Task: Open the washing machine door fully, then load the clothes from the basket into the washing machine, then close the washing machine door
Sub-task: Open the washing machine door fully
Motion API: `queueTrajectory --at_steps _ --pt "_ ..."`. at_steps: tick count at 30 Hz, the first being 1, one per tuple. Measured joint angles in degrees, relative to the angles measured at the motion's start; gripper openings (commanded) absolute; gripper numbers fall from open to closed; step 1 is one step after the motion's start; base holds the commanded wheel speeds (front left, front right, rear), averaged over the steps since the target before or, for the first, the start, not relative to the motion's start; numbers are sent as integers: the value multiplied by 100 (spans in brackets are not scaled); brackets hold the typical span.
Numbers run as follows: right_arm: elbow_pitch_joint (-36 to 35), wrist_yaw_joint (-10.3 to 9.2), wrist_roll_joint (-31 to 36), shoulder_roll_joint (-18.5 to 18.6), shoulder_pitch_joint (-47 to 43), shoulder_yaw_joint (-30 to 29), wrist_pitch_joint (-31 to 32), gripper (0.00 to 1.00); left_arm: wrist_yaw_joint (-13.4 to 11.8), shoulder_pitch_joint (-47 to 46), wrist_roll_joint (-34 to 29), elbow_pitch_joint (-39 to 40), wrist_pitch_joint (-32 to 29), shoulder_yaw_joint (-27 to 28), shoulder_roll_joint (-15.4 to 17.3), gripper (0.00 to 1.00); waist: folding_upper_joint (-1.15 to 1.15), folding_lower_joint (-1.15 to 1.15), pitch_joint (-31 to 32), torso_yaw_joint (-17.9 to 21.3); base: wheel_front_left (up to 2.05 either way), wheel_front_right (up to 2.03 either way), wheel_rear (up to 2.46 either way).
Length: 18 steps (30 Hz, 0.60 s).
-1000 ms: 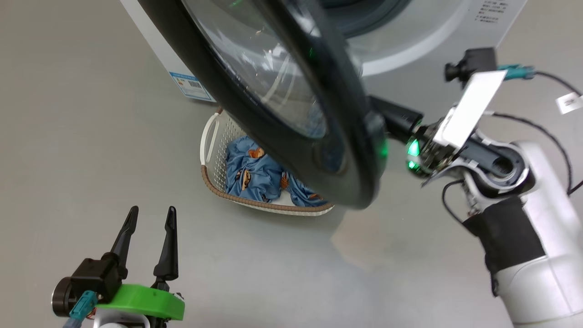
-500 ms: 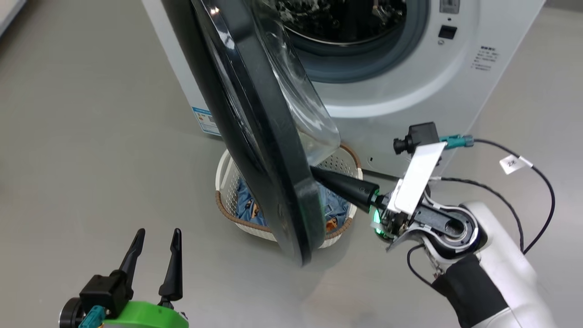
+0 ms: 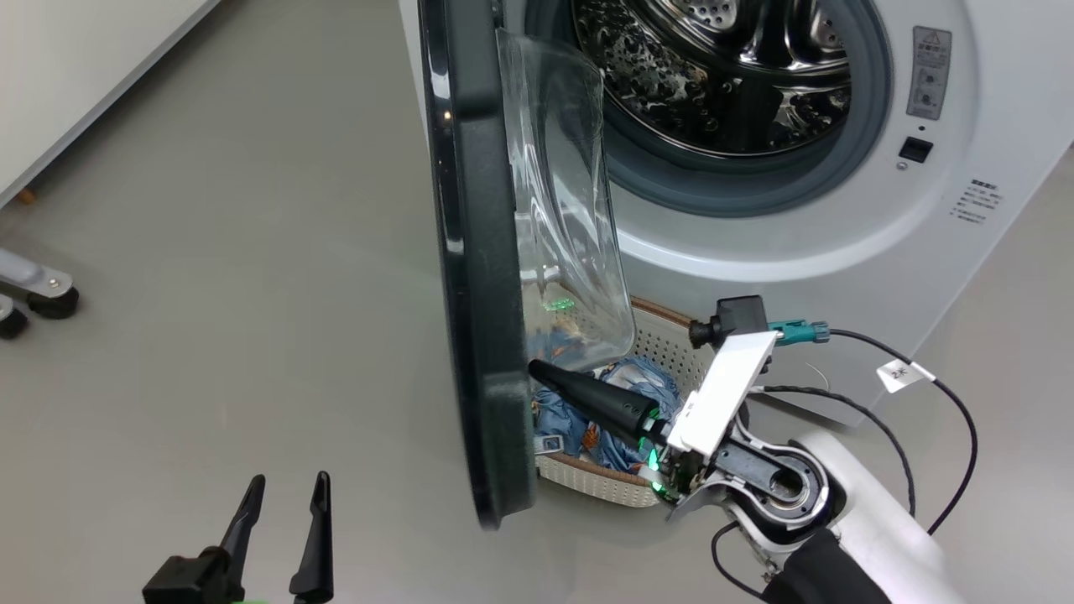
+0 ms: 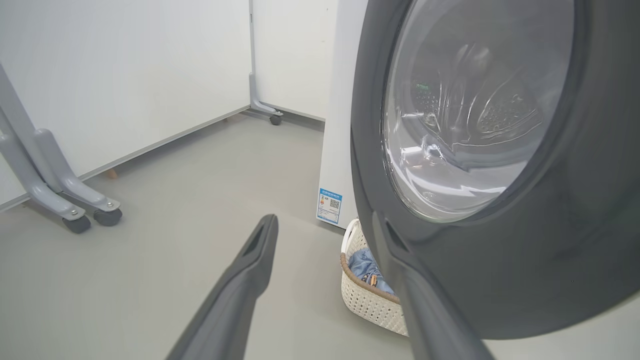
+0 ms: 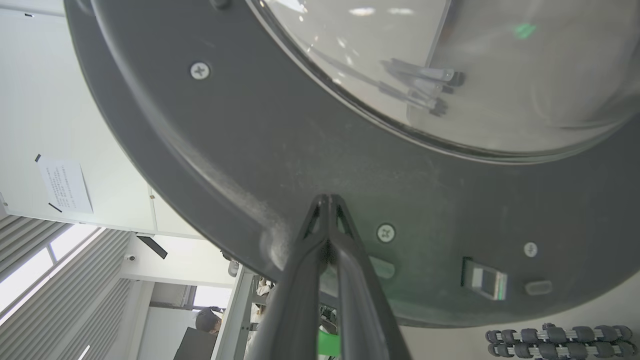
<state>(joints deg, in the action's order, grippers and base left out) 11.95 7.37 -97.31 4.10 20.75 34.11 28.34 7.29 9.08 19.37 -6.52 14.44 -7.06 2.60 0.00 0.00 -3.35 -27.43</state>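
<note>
Door first: the washing machine door (image 3: 474, 277) stands swung out from the washing machine (image 3: 755, 243), edge-on to the head camera, its clear glass bowl (image 3: 562, 210) bulging back toward the opening. Against the inner face of its black rim, low down and just under the glass, the right gripper (image 3: 539, 371) has its two dark fingers pressed flat together. The tips meet in a single point that appears to touch the rim, with nothing clasped between them. Beyond the door the steel drum (image 3: 722, 75) lies open to view inside the grey gasket (image 3: 755, 193). Under the door, on the grey floor (image 3: 210, 294) close to the machine's front, sits the basket (image 3: 604, 491) with the clothes (image 3: 646, 382) heaped in it — blue fabric with an orange-brown print, partly hidden by the right gripper and the glass. The left gripper (image 3: 290, 480) hangs at the lower left of the head view, on the door's outer side and apart from it, fingers spread wide and empty. Its wrist view looks at the door's outer face, with one end of the basket below.
</note>
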Motion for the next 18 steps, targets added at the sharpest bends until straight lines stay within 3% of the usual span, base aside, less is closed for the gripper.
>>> queueTrajectory --at_steps 8,18 --pt "-38 0 -207 -45 67 534 -318 0 0 65 110 157 0 210 7 100 0 0 122 -253 0 0 0" --pt "-207 1 -14 -46 148 671 -549 0 -1 183 134 318 0 710 5 100 0 0 290 -63 0 0 0"
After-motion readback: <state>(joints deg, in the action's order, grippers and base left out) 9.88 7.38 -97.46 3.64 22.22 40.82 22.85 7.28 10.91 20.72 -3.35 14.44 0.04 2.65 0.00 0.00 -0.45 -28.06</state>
